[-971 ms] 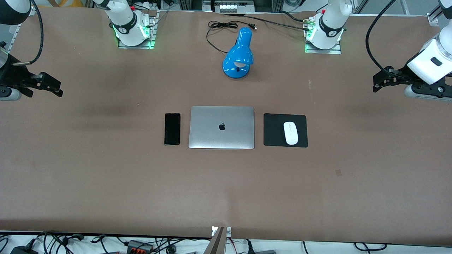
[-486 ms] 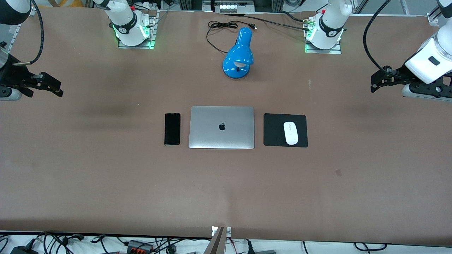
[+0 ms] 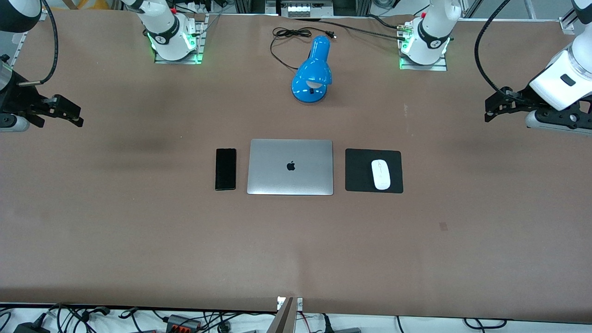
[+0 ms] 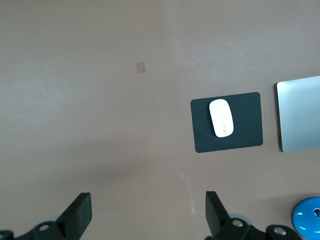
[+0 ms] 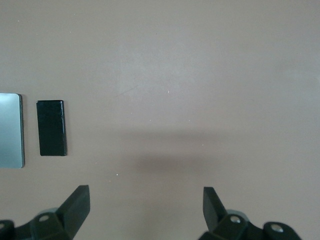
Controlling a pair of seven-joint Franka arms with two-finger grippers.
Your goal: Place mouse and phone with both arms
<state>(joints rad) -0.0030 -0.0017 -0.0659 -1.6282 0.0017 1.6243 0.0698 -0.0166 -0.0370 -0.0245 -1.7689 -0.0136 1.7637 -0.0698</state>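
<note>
The white mouse (image 3: 381,174) lies on a square black mouse pad (image 3: 358,171) beside the closed silver laptop (image 3: 290,167), toward the left arm's end; it also shows in the left wrist view (image 4: 221,118). The black phone (image 3: 225,169) lies flat beside the laptop toward the right arm's end, and shows in the right wrist view (image 5: 52,127). My left gripper (image 3: 491,110) hangs open and empty high over bare table at the left arm's end (image 4: 148,212). My right gripper (image 3: 74,115) hangs open and empty over bare table at the right arm's end (image 5: 146,207).
A blue desk lamp (image 3: 313,71) lies on the table farther from the front camera than the laptop, its black cord (image 3: 286,39) trailing toward the bases. Brown table surface (image 3: 296,249) spreads around the objects.
The left arm's gripper has shifted slightly toward the table's middle. The right gripper has barely moved. Phone, laptop and mouse have not moved.
</note>
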